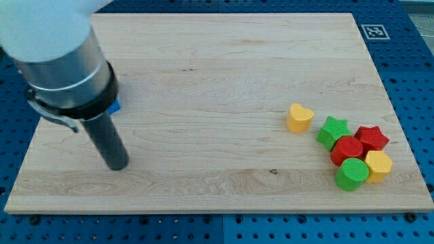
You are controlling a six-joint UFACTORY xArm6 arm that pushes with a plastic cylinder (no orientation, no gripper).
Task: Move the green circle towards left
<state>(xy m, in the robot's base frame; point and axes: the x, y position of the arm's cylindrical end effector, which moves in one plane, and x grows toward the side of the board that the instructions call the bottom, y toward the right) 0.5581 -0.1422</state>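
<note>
The green circle (pixel 352 174) lies near the view's bottom right, touching a red circle (pixel 347 149) above it and a yellow hexagon (pixel 378 165) at its right. My tip (pixel 117 165) rests on the board at the view's left, far to the left of the green circle and apart from every block in that cluster.
A green star and a red star sit in the same cluster at the view's right; a yellow heart stands apart to its left. A blue block (pixel 115 106) peeks out from behind the arm at the left. The wooden board (pixel 203 68) has a tag marker (pixel 373 31) beside its top right corner.
</note>
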